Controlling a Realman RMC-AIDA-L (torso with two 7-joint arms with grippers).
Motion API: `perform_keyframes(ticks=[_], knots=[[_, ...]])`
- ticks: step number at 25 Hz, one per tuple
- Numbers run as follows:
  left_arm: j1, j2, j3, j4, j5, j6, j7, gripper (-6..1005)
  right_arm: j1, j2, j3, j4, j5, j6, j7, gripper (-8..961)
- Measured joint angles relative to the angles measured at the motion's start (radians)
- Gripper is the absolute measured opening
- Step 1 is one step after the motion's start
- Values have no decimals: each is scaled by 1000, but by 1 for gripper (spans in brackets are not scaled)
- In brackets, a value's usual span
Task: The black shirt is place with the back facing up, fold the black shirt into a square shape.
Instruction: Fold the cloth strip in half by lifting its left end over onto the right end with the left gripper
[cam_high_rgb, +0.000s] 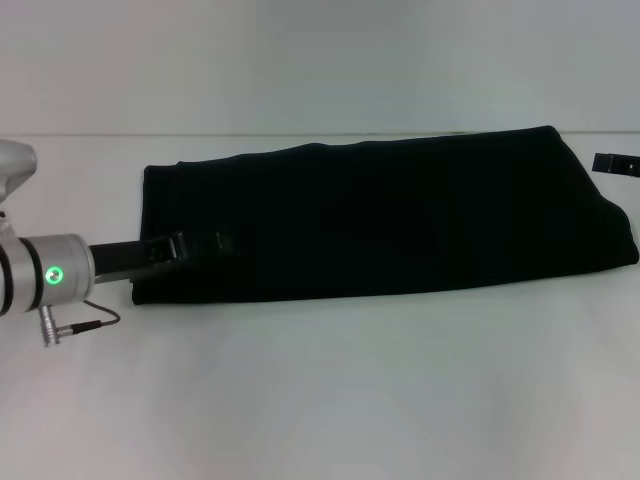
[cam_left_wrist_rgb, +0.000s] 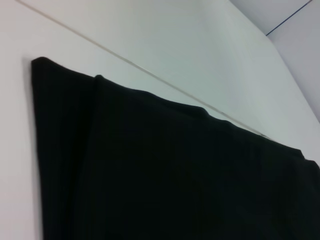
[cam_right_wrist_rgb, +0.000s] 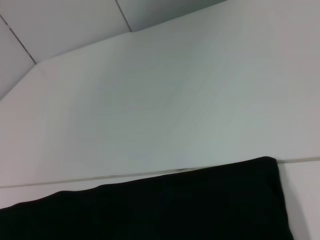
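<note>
The black shirt (cam_high_rgb: 400, 215) lies folded into a long band across the white table (cam_high_rgb: 320, 400), running from the left to the far right. My left gripper (cam_high_rgb: 212, 244) reaches in from the left and rests low over the shirt's left end, black against black cloth. Only a small black part of my right gripper (cam_high_rgb: 617, 162) shows at the right edge, just beyond the shirt's far right corner. The left wrist view looks along the black shirt (cam_left_wrist_rgb: 175, 170) with a layered fold edge near one end. The right wrist view shows a corner of the black shirt (cam_right_wrist_rgb: 175, 210) on the table.
A grey wall (cam_high_rgb: 320, 60) rises behind the table's back edge. A thin cable (cam_high_rgb: 85, 322) hangs from the left arm's silver wrist (cam_high_rgb: 50, 272), which carries a green light.
</note>
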Motion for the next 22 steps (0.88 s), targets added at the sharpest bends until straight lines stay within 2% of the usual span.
perform_keyframes(ticks=[14, 17, 22], knots=[[19, 17, -1, 28, 58, 40, -12, 664, 6, 0, 0, -4, 0, 2, 9, 761], [27, 27, -4, 37, 61, 59, -14, 664, 7, 0, 0, -5, 0, 2, 9, 761], [39, 28, -8, 66, 93, 76, -41, 664, 8, 0, 1, -6, 2, 2, 9, 761]])
